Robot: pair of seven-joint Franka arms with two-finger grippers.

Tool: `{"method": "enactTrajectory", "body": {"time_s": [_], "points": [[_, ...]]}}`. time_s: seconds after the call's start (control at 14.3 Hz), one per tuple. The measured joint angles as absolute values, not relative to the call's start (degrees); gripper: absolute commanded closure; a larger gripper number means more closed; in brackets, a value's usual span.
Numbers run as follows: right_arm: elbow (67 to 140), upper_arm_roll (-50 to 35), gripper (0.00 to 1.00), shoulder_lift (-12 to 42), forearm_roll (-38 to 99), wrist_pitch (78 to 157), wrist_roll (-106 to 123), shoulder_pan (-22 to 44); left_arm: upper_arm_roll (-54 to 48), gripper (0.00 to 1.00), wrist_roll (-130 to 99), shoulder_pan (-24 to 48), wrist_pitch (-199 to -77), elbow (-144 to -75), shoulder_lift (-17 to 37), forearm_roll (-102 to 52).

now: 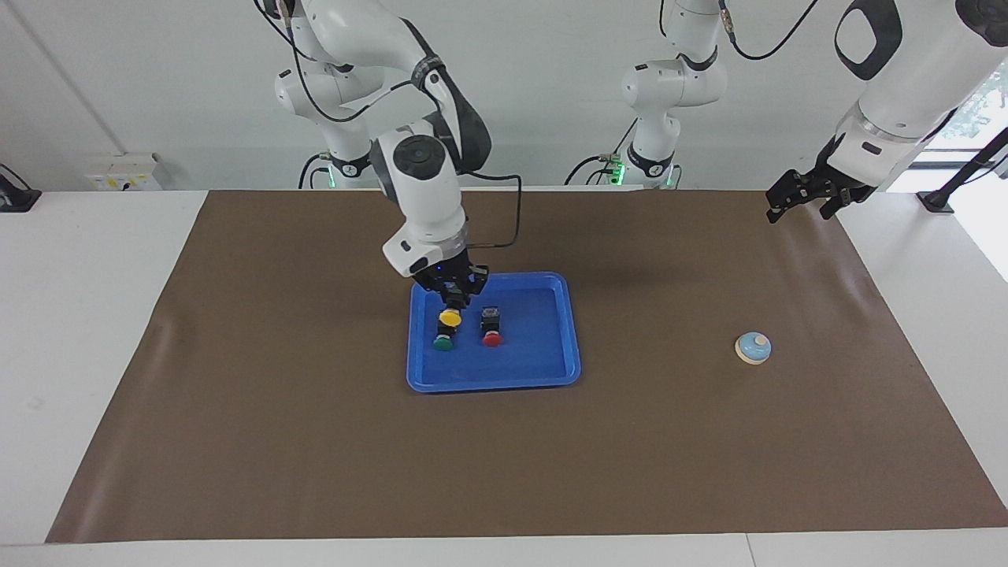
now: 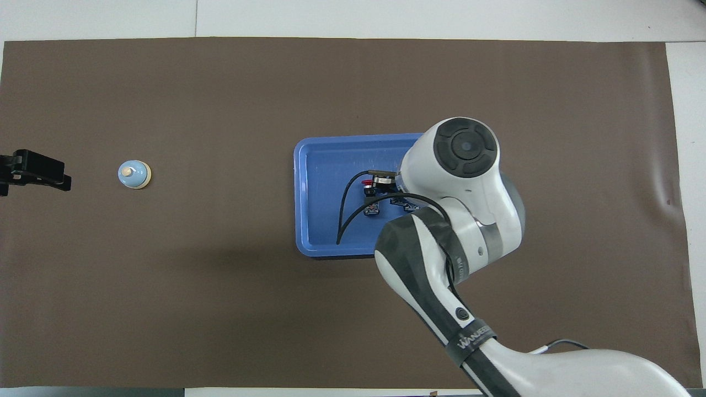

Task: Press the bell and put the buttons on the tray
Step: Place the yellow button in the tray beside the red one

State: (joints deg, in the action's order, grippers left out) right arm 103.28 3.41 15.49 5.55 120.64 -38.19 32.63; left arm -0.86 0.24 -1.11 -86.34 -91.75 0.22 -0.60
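Observation:
The blue tray [image 1: 535, 346] lies mid-mat and also shows in the overhead view [image 2: 309, 193]. In it lie the green button [image 1: 443, 342] and the red button [image 1: 492, 339], the red one also in the overhead view [image 2: 367, 190]. My right gripper [image 1: 455, 298] is low over the tray's corner nearest the robots, shut on the black body of the yellow button [image 1: 450, 316], just above the green one. In the overhead view the arm hides that gripper. The bell [image 1: 753, 347] [image 2: 134, 174] stands on the mat toward the left arm's end. My left gripper [image 1: 799, 206] [image 2: 33, 172] waits raised and open over the mat's edge.
A brown mat [image 1: 315, 441] covers the white table [image 1: 79, 315]. A black cable [image 2: 345, 209] from the right wrist loops over the tray. A third robot base [image 1: 657, 102] stands at the table's edge nearest the robots.

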Motion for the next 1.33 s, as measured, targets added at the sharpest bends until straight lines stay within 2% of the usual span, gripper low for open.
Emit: {"method": "enactTrajectory", "body": {"time_s": [0.28,0.49,1.33], "points": [[96.12,3.37,1.00,23.73,5.57,121.82,-48.22,39.06,-0.86,0.00,0.24,-1.11,-86.34,-91.75,0.22,-0.60],[95.67,3.37,1.00,27.72,5.57,125.44,-49.65,41.03,-0.86,0.00,0.24,-1.11,-86.34,-91.75,0.22,-0.60],[98.53,3.43,1.00,28.21,5.58,128.84,-48.81,42.20,-0.86,0.00,0.24,-1.11,-86.34,-91.75,0.22,-0.60]]}}
